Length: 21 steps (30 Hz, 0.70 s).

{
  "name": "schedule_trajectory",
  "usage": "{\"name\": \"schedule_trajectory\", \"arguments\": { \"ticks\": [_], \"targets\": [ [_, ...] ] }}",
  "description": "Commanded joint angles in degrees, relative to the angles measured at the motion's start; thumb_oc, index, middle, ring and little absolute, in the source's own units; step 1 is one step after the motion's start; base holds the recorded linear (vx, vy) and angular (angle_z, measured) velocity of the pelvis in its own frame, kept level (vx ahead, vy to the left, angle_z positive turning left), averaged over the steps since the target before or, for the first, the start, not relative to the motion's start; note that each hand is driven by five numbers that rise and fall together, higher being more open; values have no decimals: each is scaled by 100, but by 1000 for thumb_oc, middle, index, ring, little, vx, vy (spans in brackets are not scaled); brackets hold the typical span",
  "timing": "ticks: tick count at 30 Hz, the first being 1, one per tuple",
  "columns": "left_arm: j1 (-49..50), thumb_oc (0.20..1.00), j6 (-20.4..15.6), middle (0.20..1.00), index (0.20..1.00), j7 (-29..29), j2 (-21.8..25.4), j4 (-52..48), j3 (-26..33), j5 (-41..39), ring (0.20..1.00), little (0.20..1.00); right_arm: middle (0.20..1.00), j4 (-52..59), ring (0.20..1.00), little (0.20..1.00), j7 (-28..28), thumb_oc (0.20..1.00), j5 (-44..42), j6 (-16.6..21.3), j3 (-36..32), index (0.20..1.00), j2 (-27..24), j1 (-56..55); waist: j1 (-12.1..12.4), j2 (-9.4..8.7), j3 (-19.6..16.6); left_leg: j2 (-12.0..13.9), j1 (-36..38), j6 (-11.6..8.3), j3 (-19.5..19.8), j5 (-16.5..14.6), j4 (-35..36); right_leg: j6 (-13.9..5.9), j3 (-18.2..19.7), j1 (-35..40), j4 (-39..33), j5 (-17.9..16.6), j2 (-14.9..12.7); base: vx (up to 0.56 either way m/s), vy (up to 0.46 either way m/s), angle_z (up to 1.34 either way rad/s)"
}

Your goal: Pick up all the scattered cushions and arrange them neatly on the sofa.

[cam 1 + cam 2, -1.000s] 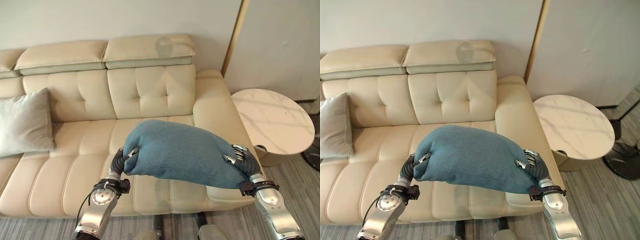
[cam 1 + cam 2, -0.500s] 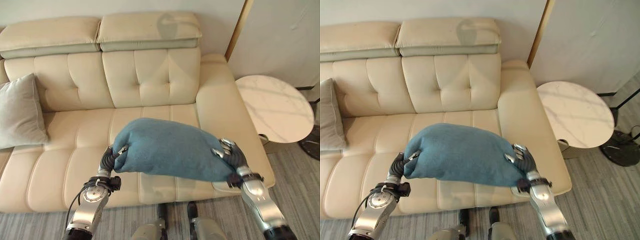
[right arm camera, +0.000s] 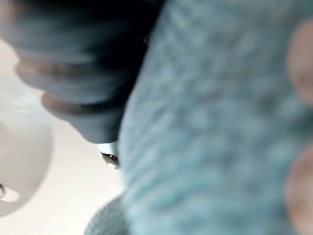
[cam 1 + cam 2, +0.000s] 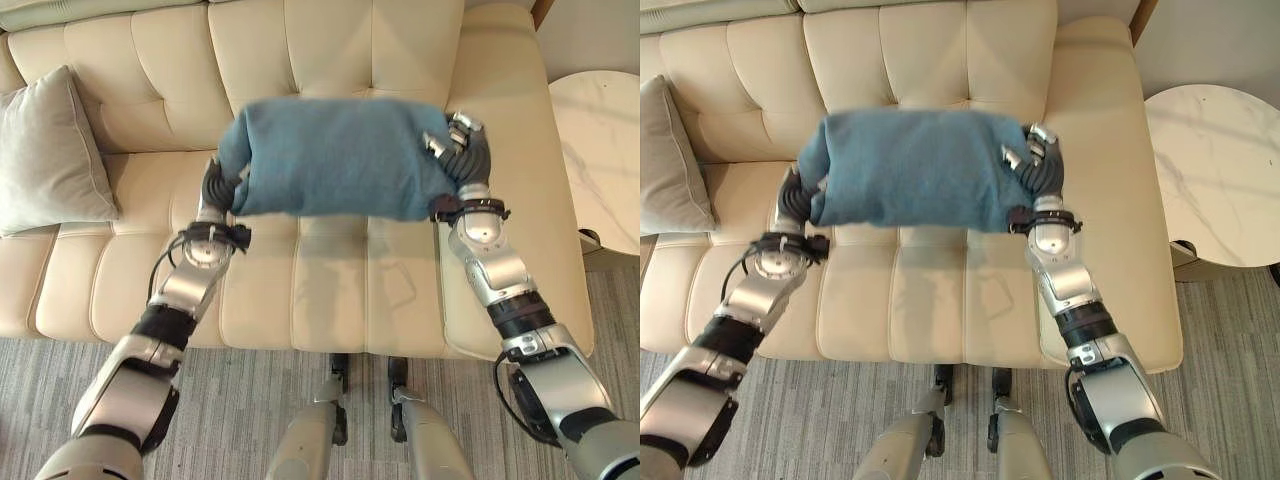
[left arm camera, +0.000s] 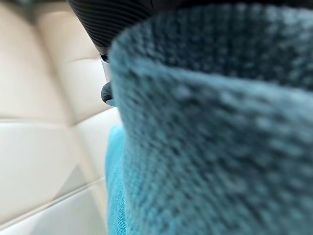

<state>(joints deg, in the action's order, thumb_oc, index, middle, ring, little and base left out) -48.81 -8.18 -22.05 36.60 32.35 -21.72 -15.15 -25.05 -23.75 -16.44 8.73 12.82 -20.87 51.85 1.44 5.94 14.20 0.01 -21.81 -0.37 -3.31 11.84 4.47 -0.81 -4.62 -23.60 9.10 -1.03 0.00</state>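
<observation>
Both hands, left hand (image 4: 214,187) and right hand (image 4: 463,158), clamp the blue cushion (image 4: 335,157) above the sofa (image 4: 330,290) seat near its right arm; a grey cushion (image 4: 50,155) leans at the left end.

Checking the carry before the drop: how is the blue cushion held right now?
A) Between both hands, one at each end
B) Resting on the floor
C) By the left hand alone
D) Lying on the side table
A: the left hand and right hand grip opposite ends of the blue cushion above the sofa seat.
</observation>
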Motion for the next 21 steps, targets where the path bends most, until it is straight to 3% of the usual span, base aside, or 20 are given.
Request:
{"name": "schedule_trajectory", "arguments": {
  "ticks": [1, 5, 9, 11, 12, 13, 21],
  "targets": [
    [-1443, 200, -1159, 200, 200, -272, 130, -327, -323, 207, 200, 200, 200, 630, 200, 200, -115, 200, 124, 1010, 498, 200, 147, 1284, -26, -358, -94, -304, 460, -187, -147, -939, -18, -668, 402, 136, -764, -188, -290, 51, -52, 6],
    [-2020, 200, -1257, 200, 200, -461, 482, -283, -417, 391, 200, 200, 200, 672, 200, 200, -376, 200, 431, 1090, 531, 200, -115, 1874, -9, -363, -100, -305, 221, -248, -100, -842, 51, -691, 423, -58, -911, -310, -253, 40, -16, 3],
    [-2251, 200, -1118, 200, 200, -636, 574, 139, -448, 525, 200, 200, 200, 538, 200, 200, -520, 200, 668, 1091, 665, 200, -78, 2093, -7, -378, -65, -313, 32, -271, -40, -815, 53, -703, 447, -225, -952, -377, -229, 0, 0, 0],
    [-2797, 200, -666, 200, 200, -618, 534, 1391, -852, 612, 200, 200, 200, -248, 200, 200, -687, 200, 597, 1058, 858, 200, -107, 2251, -24, -280, 167, -341, -280, -303, -1, -726, 53, -715, 433, -529, -932, -437, -208, -69, -38, 0],
    [-2841, 219, -678, 219, 219, -614, 530, 1423, -873, 603, 219, 219, 200, -263, 200, 200, -686, 200, 591, 1067, 852, 200, -115, 2274, -21, -288, 170, -345, -316, -303, -2, -687, 53, -713, 431, -562, -936, -472, -213, -97, -37, -3],
    [-3057, 1000, -495, 1000, 1000, -548, 491, 2008, -1016, 642, 1000, 1000, 1000, -713, 1000, 1000, -760, 1000, 474, 1006, 898, 1000, -161, 2278, -29, -227, 352, -369, -508, -334, 11, -644, 53, -724, 404, -711, -981, -514, -198, -82, -21, 15],
    [-2315, 1000, -296, 1000, 1000, -218, 270, 2329, -734, 471, 1000, 1000, 1000, -1678, 1000, 1000, -213, 1000, -145, 530, 1197, 1000, -219, 1735, -46, -269, 760, -344, -1219, -414, 30, -435, 53, -700, 308, -1346, -1071, -642, -129, -60, -28, 11]
  ]
}}
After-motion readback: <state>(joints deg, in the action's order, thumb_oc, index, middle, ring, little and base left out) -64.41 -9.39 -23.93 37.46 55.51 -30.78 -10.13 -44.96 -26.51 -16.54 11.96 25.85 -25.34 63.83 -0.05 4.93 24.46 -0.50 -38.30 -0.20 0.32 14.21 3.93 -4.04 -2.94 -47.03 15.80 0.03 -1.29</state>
